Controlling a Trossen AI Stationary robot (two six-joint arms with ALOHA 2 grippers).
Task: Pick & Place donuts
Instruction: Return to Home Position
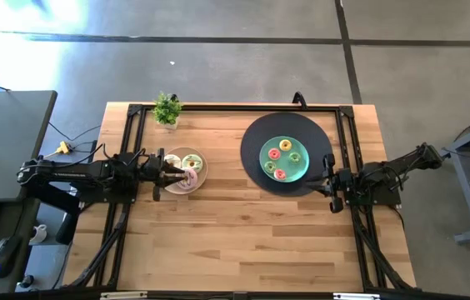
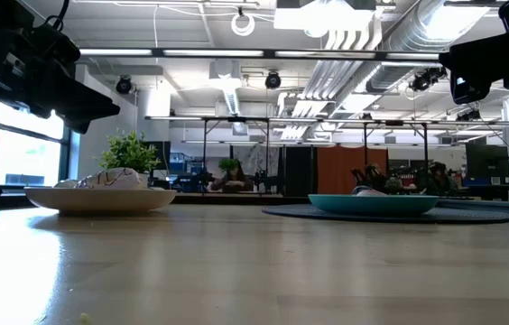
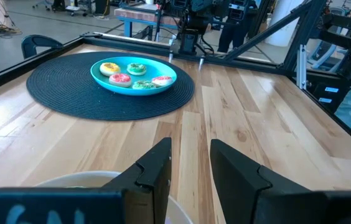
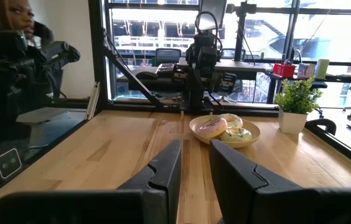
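Note:
Three larger donuts lie on the beige plate (image 1: pixel 201 173): pink (image 4: pixel 211 126), white (image 4: pixel 232 119) and cream-green (image 4: pixel 238 133). Several small donuts, among them a yellow one (image 3: pixel 109 67), a red one (image 3: pixel 119 78) and a green one (image 3: pixel 137 68), lie on the teal plate (image 1: pixel 301 172), which rests on a round black mat (image 1: pixel 252 154). My left gripper (image 3: pixel 191 155) is open and hovers over the beige plate's rim (image 3: pixel 70 180), above the pink donut (image 1: pixel 187 181). My right gripper (image 4: pixel 195 158) is mostly shut and waits raised at the mat's right edge (image 1: pixel 328 177).
A small potted plant (image 1: pixel 167 110) stands at the table's far edge, behind the beige plate. Black frame rails (image 1: pixel 235 107) run along the far edge and both sides. Bare wood (image 1: pixel 235 242) fills the table's near half. A person (image 4: pixel 14 25) stands beyond the table's near side.

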